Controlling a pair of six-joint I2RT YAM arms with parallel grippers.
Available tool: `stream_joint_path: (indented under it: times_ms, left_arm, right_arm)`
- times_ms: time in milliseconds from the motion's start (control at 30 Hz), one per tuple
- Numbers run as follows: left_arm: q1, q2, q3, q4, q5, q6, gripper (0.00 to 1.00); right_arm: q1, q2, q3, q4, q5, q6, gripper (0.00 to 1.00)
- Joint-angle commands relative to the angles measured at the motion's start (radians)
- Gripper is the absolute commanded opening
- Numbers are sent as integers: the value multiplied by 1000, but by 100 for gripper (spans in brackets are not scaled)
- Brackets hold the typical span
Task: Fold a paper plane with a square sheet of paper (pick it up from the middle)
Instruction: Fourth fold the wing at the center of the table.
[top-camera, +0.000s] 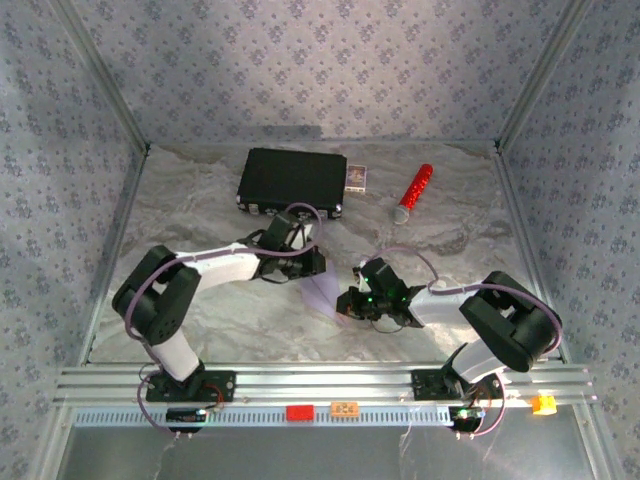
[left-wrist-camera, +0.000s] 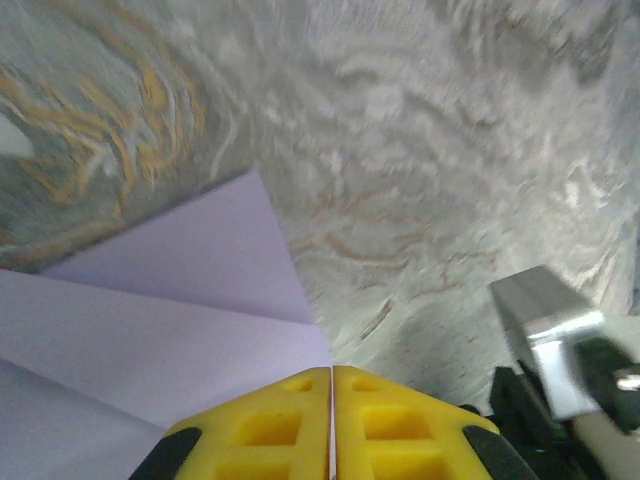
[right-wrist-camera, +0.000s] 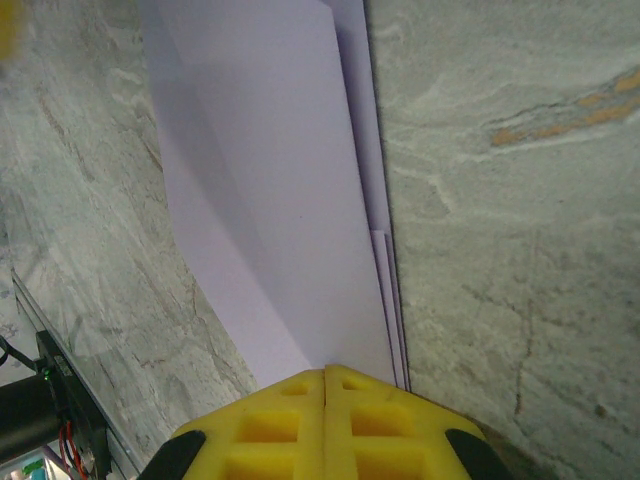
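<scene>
The left gripper (left-wrist-camera: 331, 380) has its two yellow, ribbed plastic fingers pressed flat together, with only a hairline seam between them. Its tips sit down at the marbled grey tabletop (left-wrist-camera: 420, 180), which is veined with ochre. Just left of and ahead of those tips lies the folded lilac paper (left-wrist-camera: 190, 300). It is thin, matte and unmarked, with stacked layers and one flap rising to a sharp triangular point. Its edge runs under the left finger, and whether it is pinched cannot be told.

In the overhead view the paper lies between the two grippers, a pale sliver on the table. The right gripper (right-wrist-camera: 325, 378) is likewise closed tight, yellow fingers seam to seam. The paper stretches straight away from its tips as a long tapering wedge, with layered straight edges along its right side.

Well beyond both grippers lies a flat rectangular black case (top-camera: 292, 180). A small white-and-dark card box (top-camera: 357, 177) touches its right end, and further right lies a slim red-and-silver cylinder (top-camera: 413, 192).
</scene>
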Motion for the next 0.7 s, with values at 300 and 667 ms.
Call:
stream_joint_path:
  times_ms: [300,667]
  left_arm:
    - [-6,128,-23,1,1,-4,5]
    - [-4,142,-19,-19,-12,16,4]
  right_arm:
    - [-7,-19,42,-141,-14,-16,0]
    - [-13,-37,42,-162,-39,-50,0]
